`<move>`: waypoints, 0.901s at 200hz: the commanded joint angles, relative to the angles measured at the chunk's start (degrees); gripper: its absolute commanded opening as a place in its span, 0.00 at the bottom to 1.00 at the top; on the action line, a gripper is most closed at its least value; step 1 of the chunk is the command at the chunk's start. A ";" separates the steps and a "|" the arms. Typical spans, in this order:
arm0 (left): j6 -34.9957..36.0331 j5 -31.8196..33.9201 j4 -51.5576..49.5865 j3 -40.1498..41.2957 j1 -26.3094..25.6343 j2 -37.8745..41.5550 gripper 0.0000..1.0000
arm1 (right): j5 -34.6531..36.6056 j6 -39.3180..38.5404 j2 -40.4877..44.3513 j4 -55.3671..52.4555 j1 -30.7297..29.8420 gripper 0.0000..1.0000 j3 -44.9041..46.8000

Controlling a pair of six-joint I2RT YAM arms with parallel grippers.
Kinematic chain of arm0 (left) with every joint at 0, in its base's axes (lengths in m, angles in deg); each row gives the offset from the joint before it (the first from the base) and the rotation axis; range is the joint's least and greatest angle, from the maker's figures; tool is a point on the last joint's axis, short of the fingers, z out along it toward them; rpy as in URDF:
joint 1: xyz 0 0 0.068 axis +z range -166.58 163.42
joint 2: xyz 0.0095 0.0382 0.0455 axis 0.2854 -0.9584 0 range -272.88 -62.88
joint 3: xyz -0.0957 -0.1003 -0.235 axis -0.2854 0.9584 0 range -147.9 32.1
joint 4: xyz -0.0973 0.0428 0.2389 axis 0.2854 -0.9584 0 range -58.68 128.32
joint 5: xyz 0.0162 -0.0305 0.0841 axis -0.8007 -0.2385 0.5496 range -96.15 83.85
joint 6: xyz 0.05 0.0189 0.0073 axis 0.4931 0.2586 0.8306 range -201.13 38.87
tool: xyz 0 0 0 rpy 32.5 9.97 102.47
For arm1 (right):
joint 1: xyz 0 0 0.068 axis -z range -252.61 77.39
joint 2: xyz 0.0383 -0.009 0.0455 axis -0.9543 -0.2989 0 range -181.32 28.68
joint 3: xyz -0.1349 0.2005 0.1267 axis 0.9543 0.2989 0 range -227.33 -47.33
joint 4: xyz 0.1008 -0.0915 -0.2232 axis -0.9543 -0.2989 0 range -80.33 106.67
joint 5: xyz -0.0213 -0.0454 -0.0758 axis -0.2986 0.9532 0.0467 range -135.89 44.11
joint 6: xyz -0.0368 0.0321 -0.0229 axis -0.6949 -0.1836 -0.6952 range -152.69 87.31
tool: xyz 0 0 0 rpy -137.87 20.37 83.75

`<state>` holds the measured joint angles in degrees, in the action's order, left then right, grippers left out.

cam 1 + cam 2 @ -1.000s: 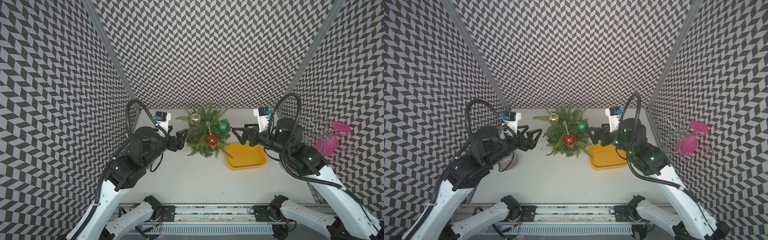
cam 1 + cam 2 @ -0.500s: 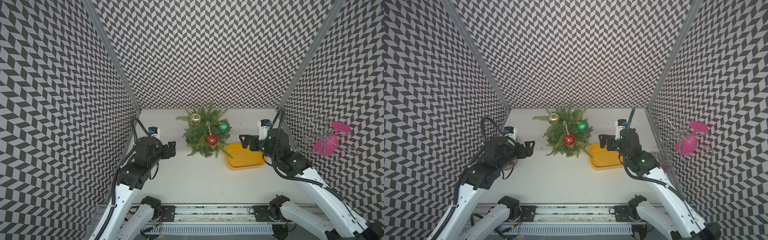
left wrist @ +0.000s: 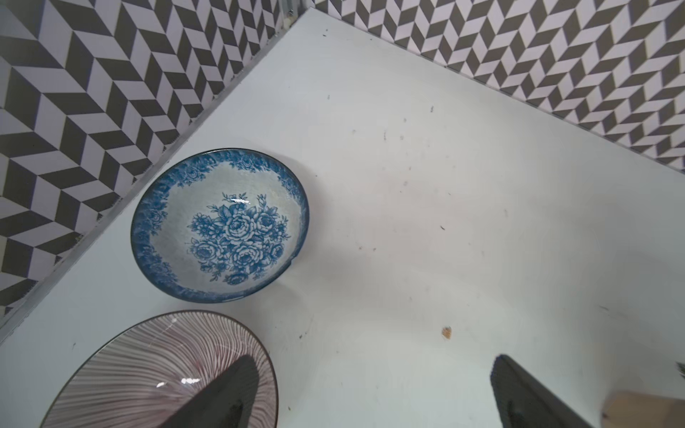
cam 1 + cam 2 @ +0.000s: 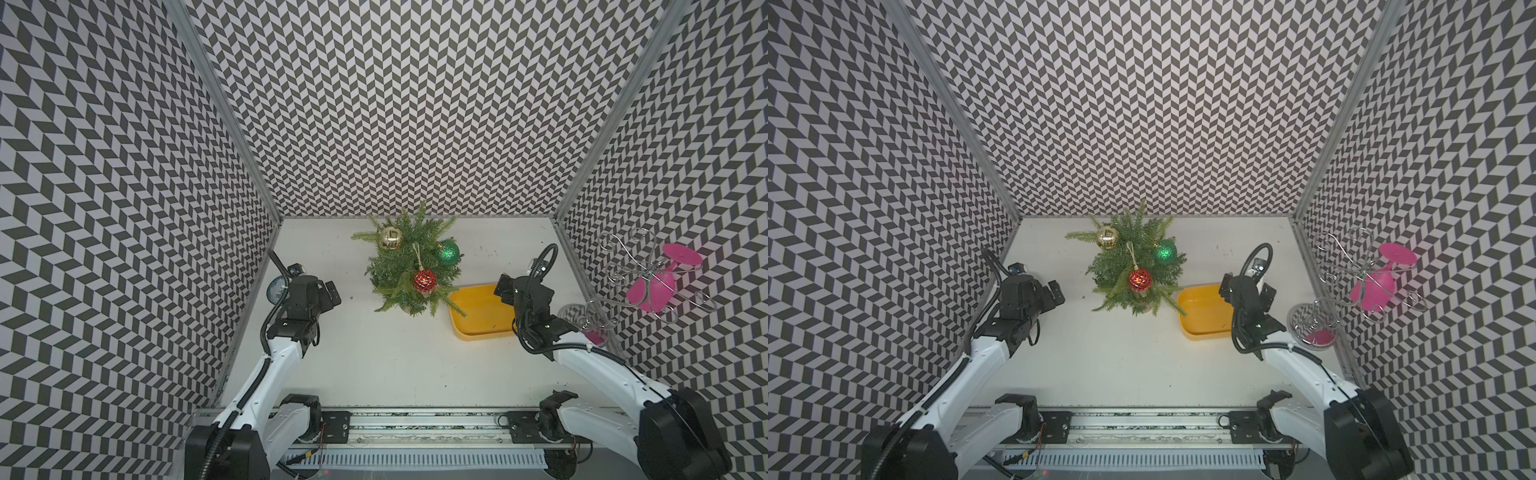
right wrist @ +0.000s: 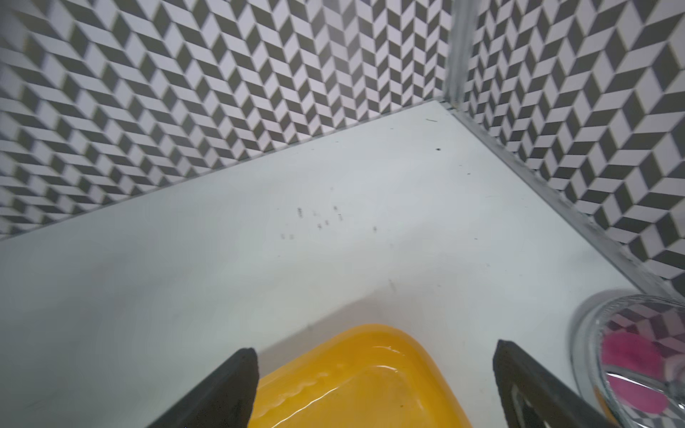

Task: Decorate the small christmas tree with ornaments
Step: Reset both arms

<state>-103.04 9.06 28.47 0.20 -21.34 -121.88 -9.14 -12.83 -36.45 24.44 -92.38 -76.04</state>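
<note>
Gold ornament (image 4: 390,238), green ornament (image 4: 447,253) and red ornament (image 4: 424,281) hang on the small christmas tree (image 4: 386,274), mid-back of the surface (image 4: 374,353); the yellow tray (image 4: 478,316) is empty. Your left gripper (image 3: 373,361) and right gripper (image 5: 374,350) gape wide, holding nothing: park them without brushing any branches.

Small green tree (image 4: 409,270) upright, gold (image 4: 390,238), green (image 4: 447,253), red baubles (image 4: 424,281) hanging
</note>
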 commanded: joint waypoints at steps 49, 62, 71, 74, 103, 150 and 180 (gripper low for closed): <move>10.24 11.02 40.67 6.64 2.05 -17.32 0.99 | 10.81 -8.70 -14.65 32.42 6.59 1.00 6.27; 12.39 10.30 46.45 7.46 2.00 -21.00 0.98 | 9.00 -12.10 -14.98 39.73 6.90 1.00 7.70; 13.16 10.43 49.84 7.95 1.94 -22.61 0.98 | 7.49 -14.90 -15.36 46.92 7.14 1.00 9.84; 13.29 10.50 50.18 7.79 1.82 -22.86 0.97 | 6.92 -15.84 -15.46 48.52 7.22 1.00 10.27; 17.23 6.22 60.64 10.96 1.67 -22.92 0.97 | 0.38 -18.39 -16.49 57.62 8.22 1.00 13.11; 22.37 -5.03 83.55 18.33 1.44 -29.85 0.97 | -14.26 -22.04 -23.80 83.85 10.16 0.99 24.23; 21.98 -6.23 81.62 17.23 2.08 -30.26 0.99 | -13.72 -21.47 -25.89 78.84 10.88 0.99 19.66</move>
<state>-82.48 6.45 103.85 18.14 -19.59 -152.55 -19.79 -33.36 -61.78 98.69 -82.26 -52.78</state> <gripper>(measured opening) 0.992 0.993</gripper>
